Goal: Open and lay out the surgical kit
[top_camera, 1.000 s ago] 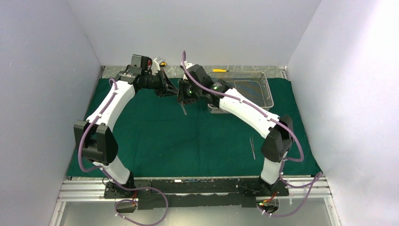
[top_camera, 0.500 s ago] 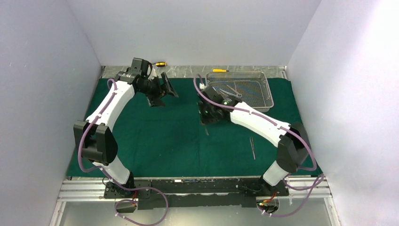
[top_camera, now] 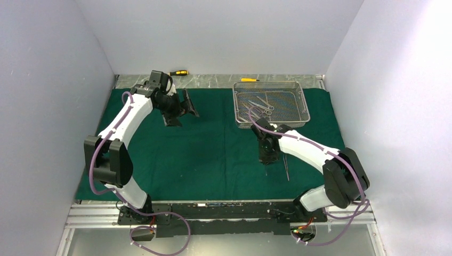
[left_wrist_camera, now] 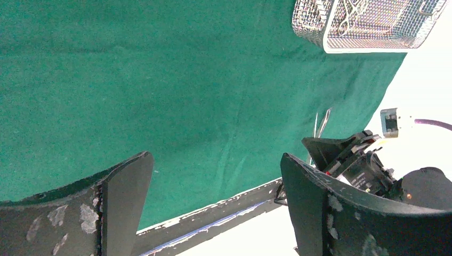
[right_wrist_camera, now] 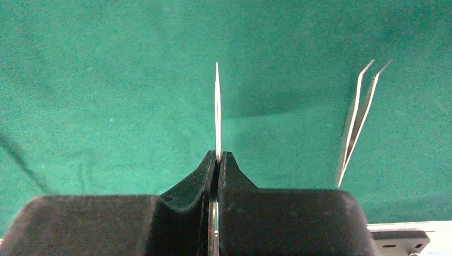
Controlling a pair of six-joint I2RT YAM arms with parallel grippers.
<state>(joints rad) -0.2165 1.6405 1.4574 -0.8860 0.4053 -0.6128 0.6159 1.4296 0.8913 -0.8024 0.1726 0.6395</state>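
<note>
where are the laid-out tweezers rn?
Top view: tweezers lie on the green cloth, right side, just right of the right pincer and nearer than the mesh tray.

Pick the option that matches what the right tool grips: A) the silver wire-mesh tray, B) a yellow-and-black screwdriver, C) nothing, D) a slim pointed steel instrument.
D: the right tool is shut on a slim pointed steel instrument, whose tip sticks out between the fingers over the dark green cloth, with steel tweezers lying beside it.

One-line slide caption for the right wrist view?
Right jaws closed on a slim pointed steel instrument over dark green cloth, silver tweezers lying beside it.
</note>
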